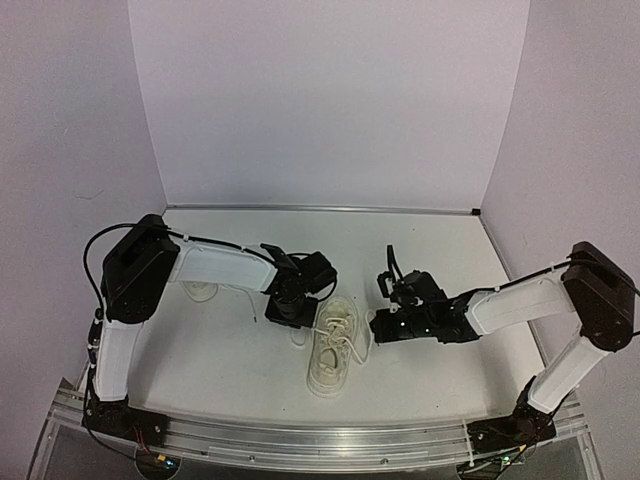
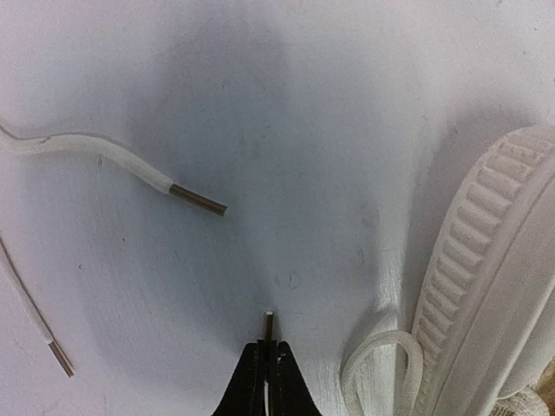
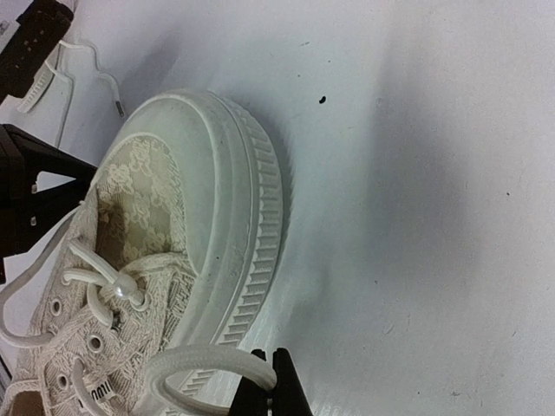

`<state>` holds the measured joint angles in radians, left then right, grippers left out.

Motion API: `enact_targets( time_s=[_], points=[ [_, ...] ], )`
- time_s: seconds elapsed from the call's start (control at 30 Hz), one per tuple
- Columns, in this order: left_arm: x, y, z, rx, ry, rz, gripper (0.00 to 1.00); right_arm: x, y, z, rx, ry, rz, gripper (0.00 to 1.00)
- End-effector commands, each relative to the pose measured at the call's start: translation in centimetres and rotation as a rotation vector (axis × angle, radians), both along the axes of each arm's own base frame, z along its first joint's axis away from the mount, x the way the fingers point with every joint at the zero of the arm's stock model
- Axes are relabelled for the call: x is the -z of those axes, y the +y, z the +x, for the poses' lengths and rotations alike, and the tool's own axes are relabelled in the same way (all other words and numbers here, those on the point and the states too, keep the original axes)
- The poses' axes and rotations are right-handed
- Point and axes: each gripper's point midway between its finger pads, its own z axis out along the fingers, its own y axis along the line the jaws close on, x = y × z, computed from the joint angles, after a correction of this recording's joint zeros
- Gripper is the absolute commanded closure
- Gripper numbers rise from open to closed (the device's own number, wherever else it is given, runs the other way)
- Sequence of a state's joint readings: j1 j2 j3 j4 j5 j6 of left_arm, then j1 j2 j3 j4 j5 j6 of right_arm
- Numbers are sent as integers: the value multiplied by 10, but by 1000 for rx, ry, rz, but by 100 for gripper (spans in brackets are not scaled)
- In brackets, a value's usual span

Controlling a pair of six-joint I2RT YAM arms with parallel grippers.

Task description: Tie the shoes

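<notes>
**1, nearest you.** Cream patterned-canvas low-top sneaker with a pale ribbed rubber sole. It stands on the white tabletop between the arms, toe pointing away from the bases. No bow is tied yet. It is light with a soft upper, so expect it to slide if you tug hard.

**2.** Right gripper. Its jaws are together, pinching a white cord lace loop beside the toe bumper. The cord is limp and smooth, so hold it mid-loop under gentle tension.

**3.** Left gripper. Its jaws are clamped on a metal-tipped lace end down at the table, just beside the sole. Grip the cord rather than the slick metal tip, which could slip free.

**4.** Loose white lace end with a metal tip. It lies flat, apart from the left gripper, and you could take it behind the tip.

**5, farthest.** A pale shape under the left arm. This is probably the second sneaker, though it is mostly hidden.
</notes>
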<state>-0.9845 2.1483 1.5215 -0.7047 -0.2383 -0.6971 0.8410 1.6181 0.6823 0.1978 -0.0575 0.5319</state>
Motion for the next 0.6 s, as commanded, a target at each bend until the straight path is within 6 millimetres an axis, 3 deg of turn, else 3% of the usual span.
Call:
enact_targets(
  time_s=[0.0, 0.13, 0.23, 0.37, 0.57],
  points=[
    [72, 61, -44, 29, 210, 247, 100, -8, 0, -1, 0, -14, 18, 100],
    [38, 48, -34, 36, 128, 146, 100, -11, 4, -5, -28, -3, 36, 100],
    [-14, 41, -21, 39, 10, 50, 100, -25, 7, -8, -45, -17, 69, 100],
    [-90, 33, -9, 64, -144, -97, 100, -60, 1, -7, -40, -78, 84, 100],
    [-171, 43, -16, 105, -329, -301, 100, -132, -11, -2, -23, -217, 110, 100]
  ],
)
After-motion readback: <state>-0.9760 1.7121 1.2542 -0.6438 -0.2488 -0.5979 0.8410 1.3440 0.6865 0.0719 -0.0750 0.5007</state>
